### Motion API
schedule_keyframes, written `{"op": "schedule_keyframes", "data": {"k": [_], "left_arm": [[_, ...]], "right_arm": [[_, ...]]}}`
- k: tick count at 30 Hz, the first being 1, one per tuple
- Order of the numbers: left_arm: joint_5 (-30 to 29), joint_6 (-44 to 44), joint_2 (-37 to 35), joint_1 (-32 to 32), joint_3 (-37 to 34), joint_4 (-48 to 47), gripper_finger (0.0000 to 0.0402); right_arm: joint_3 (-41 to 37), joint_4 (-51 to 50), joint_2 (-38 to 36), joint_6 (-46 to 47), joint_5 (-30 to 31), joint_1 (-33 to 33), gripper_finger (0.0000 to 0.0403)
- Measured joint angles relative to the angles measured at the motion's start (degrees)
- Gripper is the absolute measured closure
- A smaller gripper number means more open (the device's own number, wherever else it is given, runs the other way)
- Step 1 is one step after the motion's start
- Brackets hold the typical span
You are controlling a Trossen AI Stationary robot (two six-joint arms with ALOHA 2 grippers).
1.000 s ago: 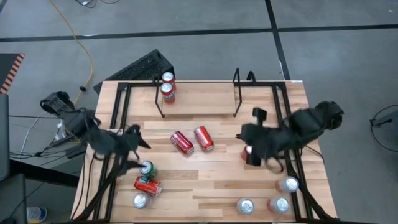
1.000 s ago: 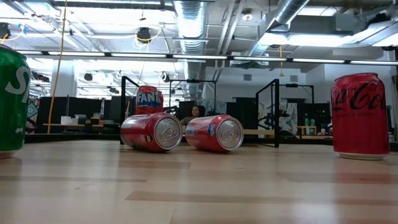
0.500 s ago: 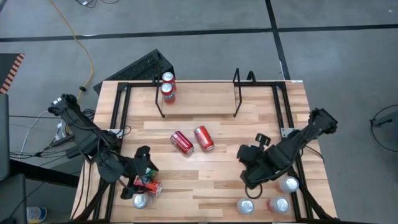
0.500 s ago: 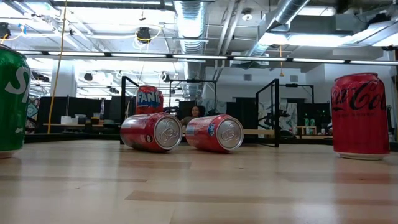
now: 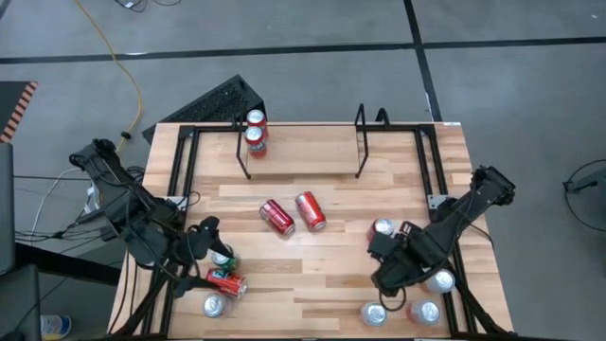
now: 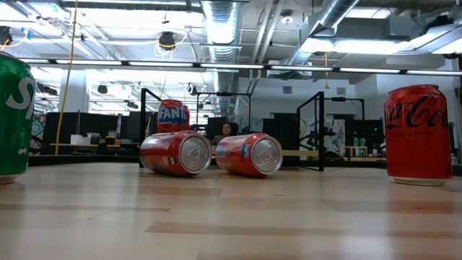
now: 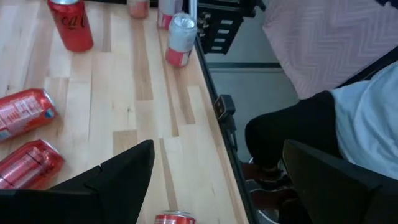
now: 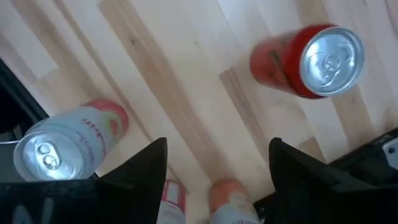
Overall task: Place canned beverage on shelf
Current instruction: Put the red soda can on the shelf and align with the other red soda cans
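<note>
Yellow cable (image 5: 121, 66) on grey floor (image 5: 312, 24)

- The high view looks straight down on the whole bench (image 5: 331, 189).
- The low view sits at bench-top height, close in front of the two lying red cans (image 6: 209, 154), which the high view also shows.
- Each wrist view looks past its own pincer at nearby cans.

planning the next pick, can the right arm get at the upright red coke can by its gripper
Probably yes. The right gripper is open, and the upright red cola can stands just beside it on bare wooden table, nothing between them.
</note>
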Motion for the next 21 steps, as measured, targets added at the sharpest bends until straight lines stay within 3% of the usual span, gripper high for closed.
{"op": "schedule_keyframes", "data": {"k": [5, 14, 21], "left_arm": [[-1.83, -2.89, -1.88, 0.04, 0.07, -4.04, 0.0061], [-6.4, -12.06, -1.7, 0.02, 0.07, -10.04, 0.0061], [-7.79, -17.1, -1.34, -0.11, 0.07, -9.94, 0.0061]], "right_arm": [[0.0, 6.75, 0.0, -1.04, 5.73, 0.7, 0.0145], [0.02, 23.6, 0.0, -16.65, 20.77, -4.09, 0.0145], [0.02, 24.85, 0.0, -18.8, 24.4, -11.59, 0.0145]]}}
